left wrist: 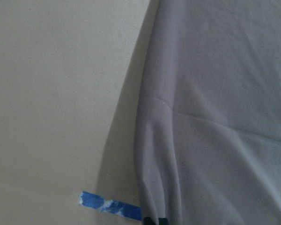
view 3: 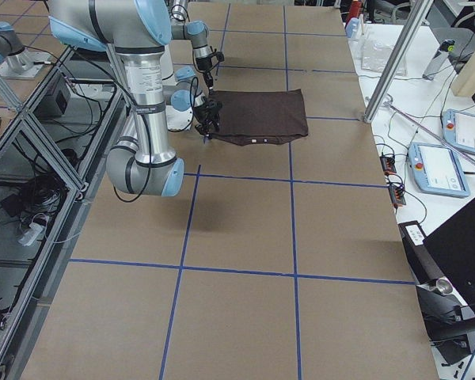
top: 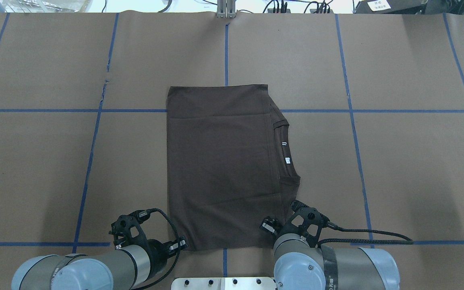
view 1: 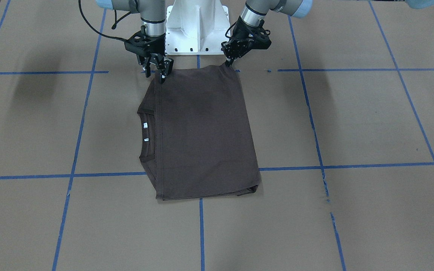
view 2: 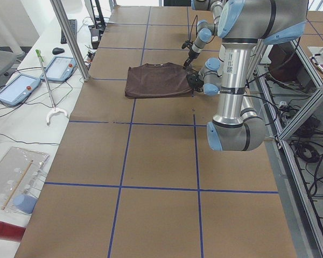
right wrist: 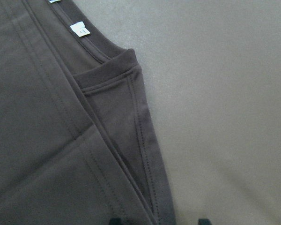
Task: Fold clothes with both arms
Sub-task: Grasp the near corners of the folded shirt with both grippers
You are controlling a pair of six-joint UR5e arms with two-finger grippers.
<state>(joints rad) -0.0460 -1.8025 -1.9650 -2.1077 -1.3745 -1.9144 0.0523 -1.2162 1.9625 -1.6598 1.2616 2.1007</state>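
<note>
The dark brown T-shirt [view 1: 202, 131] lies folded into a rectangle on the brown table [view 1: 352, 120], also in the overhead view [top: 220, 169]. Its ribbed collar [view 1: 147, 131] with white tags [top: 284, 143] sticks out on my right side. My left gripper [view 1: 227, 64] is shut on the shirt's near left corner; the left wrist view shows cloth [left wrist: 215, 117] gathering into the fingertips. My right gripper [view 1: 159, 73] is open at the near right corner. In the right wrist view its fingertips [right wrist: 203, 220] stand apart over the shirt's stitched edge [right wrist: 145, 154].
The white pedestal base [view 1: 196, 26] stands just behind the shirt's near edge. Blue tape lines [view 1: 202, 226] grid the table. A metal post [view 2: 70, 37] and tablets [view 2: 59, 67] stand beyond the table's far edge.
</note>
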